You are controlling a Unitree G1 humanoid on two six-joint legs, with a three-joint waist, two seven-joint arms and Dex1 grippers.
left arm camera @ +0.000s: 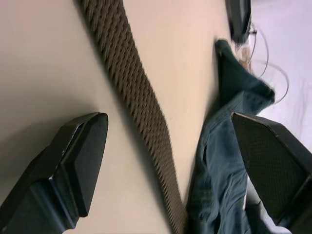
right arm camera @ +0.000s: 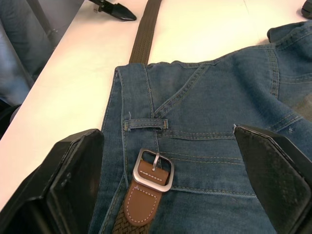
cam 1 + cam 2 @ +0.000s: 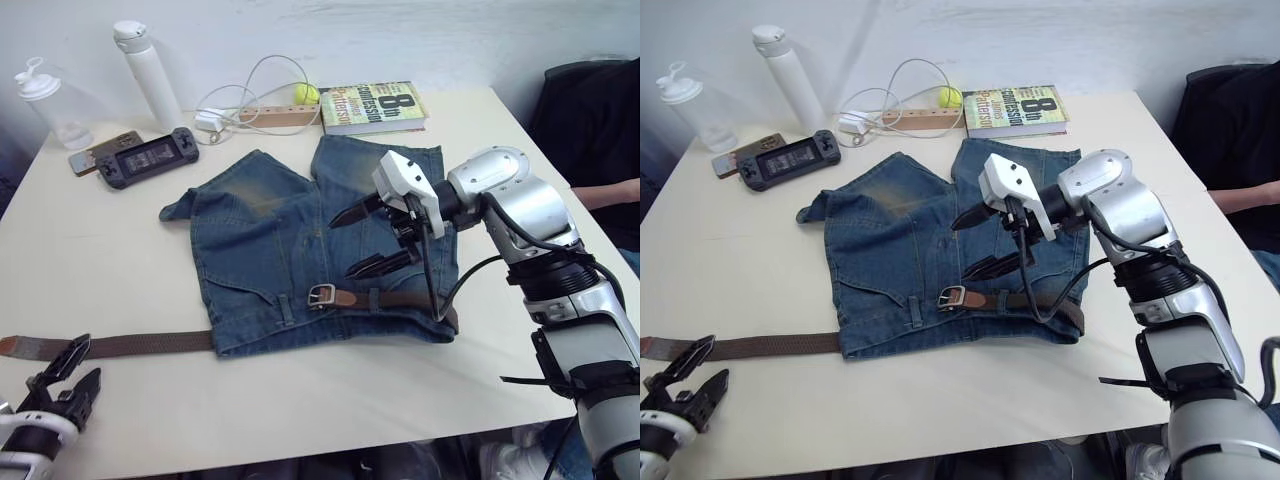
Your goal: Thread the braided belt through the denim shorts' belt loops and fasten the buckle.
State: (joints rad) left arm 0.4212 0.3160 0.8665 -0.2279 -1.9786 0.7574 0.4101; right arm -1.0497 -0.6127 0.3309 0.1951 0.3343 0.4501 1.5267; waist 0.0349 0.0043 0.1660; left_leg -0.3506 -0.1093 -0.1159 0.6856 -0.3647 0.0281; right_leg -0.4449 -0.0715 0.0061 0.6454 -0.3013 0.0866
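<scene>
The shorts [image 3: 300,250] lay flat on the surface [image 3: 120,260] beneath the open right hand [image 3: 372,238], faded blue with yellowish worn patches. The belt [image 3: 150,344], dark-brown and braided, ran along the waistband and out flat toward the left hand [image 3: 68,372]. Its silver buckle [image 2: 153,170] lay unfastened below the right hand, beside a loop [image 2: 145,125].

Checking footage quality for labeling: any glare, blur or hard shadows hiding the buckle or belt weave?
Right wrist view: buckle sharp, mild sheen, prong readable; the gripper's near fingers soft. Left wrist view: braided belt weave crisp, soft shadow beside it, fingers dark. Left eye view: even light on the denim shorts, no glare.
</scene>
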